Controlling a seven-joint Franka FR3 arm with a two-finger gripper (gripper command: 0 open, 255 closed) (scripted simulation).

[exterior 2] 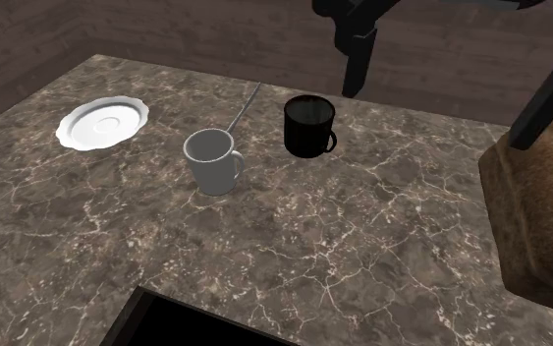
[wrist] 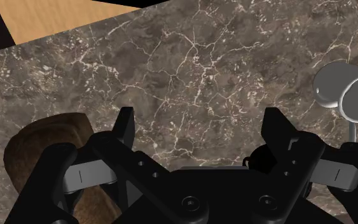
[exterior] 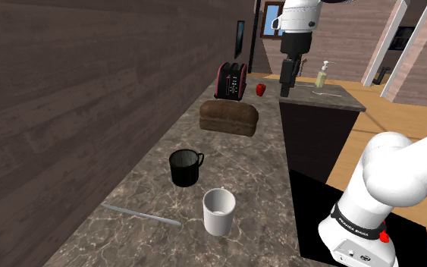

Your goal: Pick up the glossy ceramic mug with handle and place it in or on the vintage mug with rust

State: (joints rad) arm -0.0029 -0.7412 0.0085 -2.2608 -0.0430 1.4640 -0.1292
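Observation:
A glossy black mug (exterior: 185, 168) (exterior 2: 309, 126) with a handle stands upright on the marble counter (exterior: 257, 167). Close beside it, nearer the counter's front end, stands a plain white mug (exterior: 218, 211) (exterior 2: 211, 160) (wrist: 346, 95), also upright. My gripper (exterior: 287, 89) (wrist: 199, 127) hangs high over the counter, well above and beyond both mugs, near the brown loaf. It is open, its black fingers (exterior 2: 355, 59) wide apart with nothing between them. Neither mug is touched.
A brown bread loaf (exterior: 229, 117) (exterior 2: 539, 216) (wrist: 41, 153) lies past the mugs, with a dark toaster (exterior: 232, 81) and a small red object (exterior: 261, 89) behind it. A thin grey utensil (exterior: 139, 215) (exterior 2: 245, 106) and a white plate (exterior 2: 104, 123) lie nearby. A soap dispenser (exterior: 323, 76) stands on a side surface.

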